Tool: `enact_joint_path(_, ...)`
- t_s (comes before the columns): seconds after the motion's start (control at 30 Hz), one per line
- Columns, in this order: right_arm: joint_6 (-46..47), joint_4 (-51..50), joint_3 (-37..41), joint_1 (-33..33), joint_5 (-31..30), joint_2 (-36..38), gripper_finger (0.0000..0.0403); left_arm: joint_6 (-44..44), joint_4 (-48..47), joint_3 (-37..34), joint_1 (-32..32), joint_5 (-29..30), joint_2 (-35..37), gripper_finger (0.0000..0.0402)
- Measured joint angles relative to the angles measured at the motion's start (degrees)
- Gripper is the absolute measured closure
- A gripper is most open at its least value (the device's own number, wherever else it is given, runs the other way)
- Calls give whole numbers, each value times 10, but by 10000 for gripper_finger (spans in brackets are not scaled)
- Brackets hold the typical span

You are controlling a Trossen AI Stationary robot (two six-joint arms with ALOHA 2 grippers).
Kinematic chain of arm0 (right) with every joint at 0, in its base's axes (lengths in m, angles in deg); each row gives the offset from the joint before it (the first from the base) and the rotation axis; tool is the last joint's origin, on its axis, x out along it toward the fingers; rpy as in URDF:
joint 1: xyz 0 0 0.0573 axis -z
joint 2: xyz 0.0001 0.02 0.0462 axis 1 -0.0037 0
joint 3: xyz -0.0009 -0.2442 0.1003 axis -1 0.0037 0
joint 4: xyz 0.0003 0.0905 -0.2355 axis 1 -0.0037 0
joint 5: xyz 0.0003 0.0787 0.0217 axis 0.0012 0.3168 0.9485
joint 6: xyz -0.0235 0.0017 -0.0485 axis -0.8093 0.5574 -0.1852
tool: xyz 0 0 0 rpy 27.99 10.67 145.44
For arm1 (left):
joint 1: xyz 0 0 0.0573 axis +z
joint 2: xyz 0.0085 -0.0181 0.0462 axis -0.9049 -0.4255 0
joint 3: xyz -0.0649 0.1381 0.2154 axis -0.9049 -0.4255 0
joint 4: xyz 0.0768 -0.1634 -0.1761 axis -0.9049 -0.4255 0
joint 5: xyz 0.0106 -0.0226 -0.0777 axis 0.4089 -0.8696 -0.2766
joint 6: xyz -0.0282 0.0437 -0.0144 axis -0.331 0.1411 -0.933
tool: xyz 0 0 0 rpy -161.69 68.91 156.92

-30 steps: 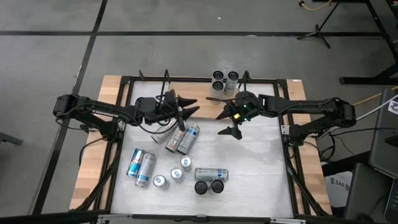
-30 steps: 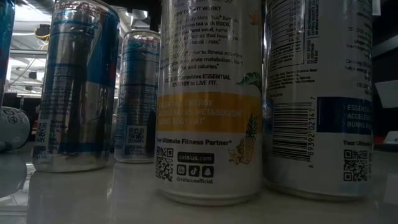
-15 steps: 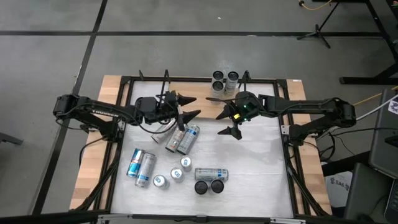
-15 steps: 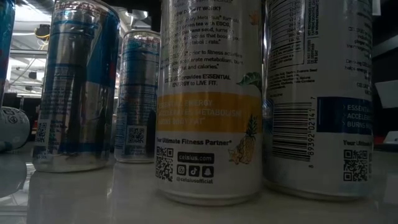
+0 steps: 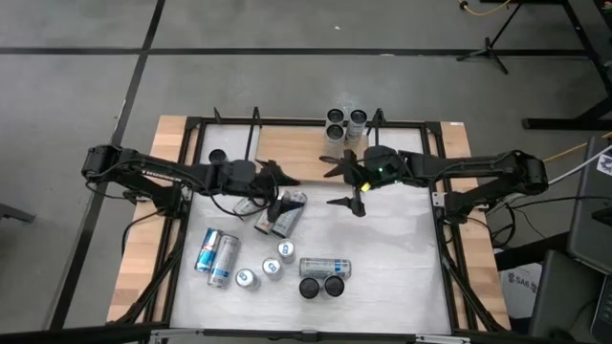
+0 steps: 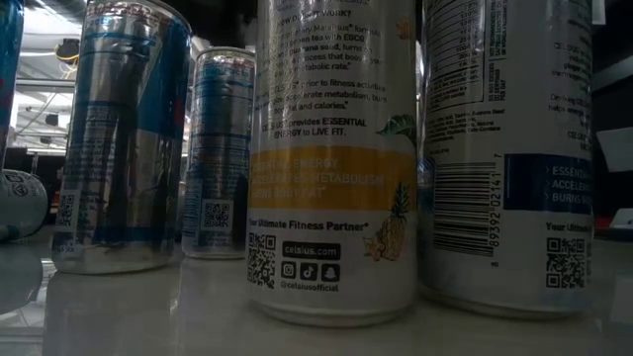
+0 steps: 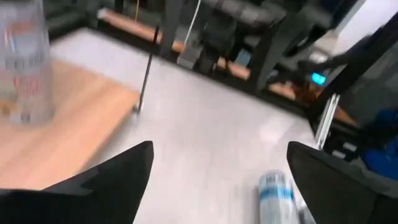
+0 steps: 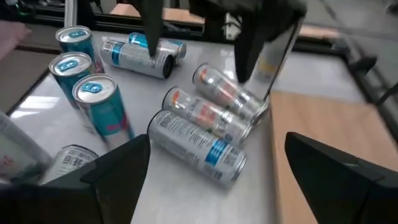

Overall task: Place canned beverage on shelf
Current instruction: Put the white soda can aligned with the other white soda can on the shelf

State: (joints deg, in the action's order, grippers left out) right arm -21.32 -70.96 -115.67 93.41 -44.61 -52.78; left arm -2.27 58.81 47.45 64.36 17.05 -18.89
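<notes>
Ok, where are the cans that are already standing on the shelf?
In the high view, three upright cans stand at the shelf's far right end, just beyond the right gripper.

Robot lab: framed test table (image 5: 402,277), tripod (image 5: 490,46), cables

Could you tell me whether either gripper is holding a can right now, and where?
Nothing is held: the left gripper and right gripper are both open and empty.
</notes>
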Motion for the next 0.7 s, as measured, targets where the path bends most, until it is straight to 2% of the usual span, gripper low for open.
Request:
enact_joint_path(0.17,-27,8,-5,-16,-21,-12,40,-18,-54,0,-15,1,0,36)
enact_joint_path(0.43,-24,6,-20,-15,-11,-64,40,-21,-63,0,-46,1,0,36)
enact_joint_path(0.7,-23,1,-21,-15,-11,-95,40,-147,-63,0,-50,1,0,36)
